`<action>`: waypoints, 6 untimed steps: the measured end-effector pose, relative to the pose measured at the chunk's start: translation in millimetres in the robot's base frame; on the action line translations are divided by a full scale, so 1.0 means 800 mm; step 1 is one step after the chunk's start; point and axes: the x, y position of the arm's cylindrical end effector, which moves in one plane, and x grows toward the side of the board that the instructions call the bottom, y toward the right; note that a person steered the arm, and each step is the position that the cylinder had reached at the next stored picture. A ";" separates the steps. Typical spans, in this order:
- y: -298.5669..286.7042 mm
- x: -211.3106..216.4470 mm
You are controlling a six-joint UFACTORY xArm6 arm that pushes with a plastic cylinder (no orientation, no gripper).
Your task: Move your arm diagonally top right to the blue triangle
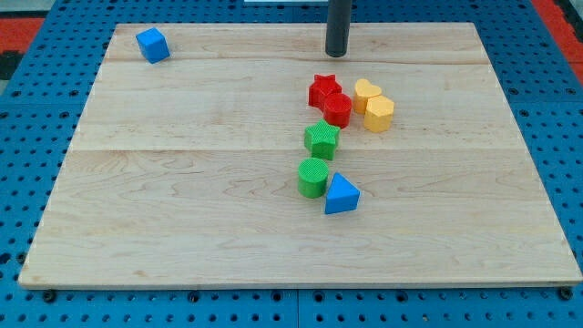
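The blue triangle (pixel 342 194) lies on the wooden board (pixel 182 200) a little right of centre, toward the view's bottom. It touches a green cylinder (pixel 312 178) on its left. My tip (pixel 337 53) is near the view's top, just right of centre, well above the blue triangle and apart from every block. The nearest blocks to the tip are a red star (pixel 322 89) and a red cylinder (pixel 337 109) below it.
A green star-shaped block (pixel 322 138) sits between the red blocks and the green cylinder. A yellow heart (pixel 366 92) and a yellow hexagon (pixel 380 113) lie right of the red blocks. A blue cube (pixel 153 45) sits at the top left corner.
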 end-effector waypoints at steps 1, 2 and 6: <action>0.045 0.002; 0.102 0.028; 0.122 0.247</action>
